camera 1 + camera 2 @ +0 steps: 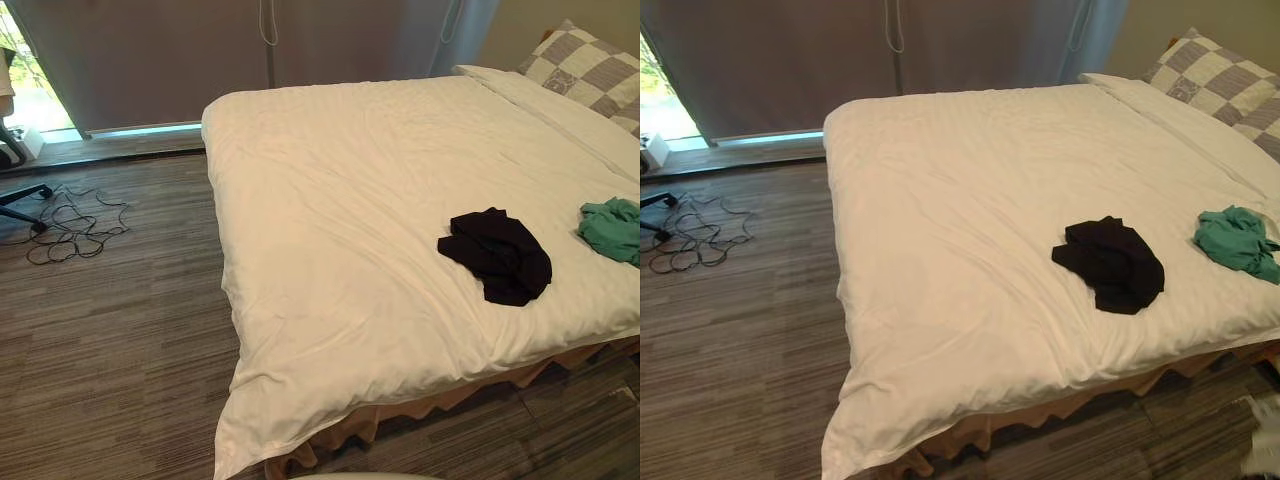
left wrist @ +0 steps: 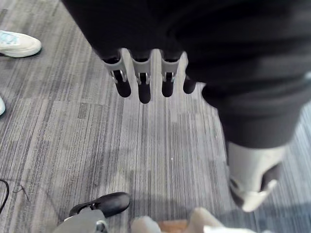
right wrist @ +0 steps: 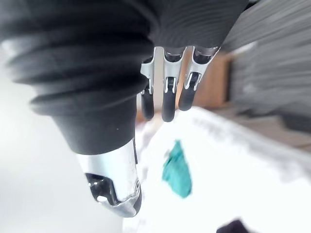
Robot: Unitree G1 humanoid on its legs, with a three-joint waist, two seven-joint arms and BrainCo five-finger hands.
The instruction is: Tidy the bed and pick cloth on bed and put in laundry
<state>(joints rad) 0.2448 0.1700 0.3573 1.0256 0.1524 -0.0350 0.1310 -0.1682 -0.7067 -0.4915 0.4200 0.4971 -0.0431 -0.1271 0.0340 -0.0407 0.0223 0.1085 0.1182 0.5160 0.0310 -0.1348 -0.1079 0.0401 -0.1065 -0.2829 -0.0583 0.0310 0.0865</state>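
Observation:
A crumpled black cloth (image 1: pixel 498 255) lies on the white duvet (image 1: pixel 340 200) near the bed's front edge, toward the right. A teal cloth (image 1: pixel 612 229) sits further right on the same duvet, also seen past my right hand as the teal cloth (image 3: pixel 177 170). My right hand (image 3: pixel 167 87) hangs above the bed with straight fingers and holds nothing. My left hand (image 2: pixel 143 77) hovers over the striped floor, fingers straight and empty. Neither hand touches a cloth.
A grey-and-white checked pillow (image 1: pixel 590 70) rests at the bed's far right corner. Grey curtains (image 1: pixel 150 60) close the back wall. A chair base (image 1: pixel 20 195) stands on the floor at far left. A person's white shoe (image 2: pixel 19 43) is on the floor near my left hand.

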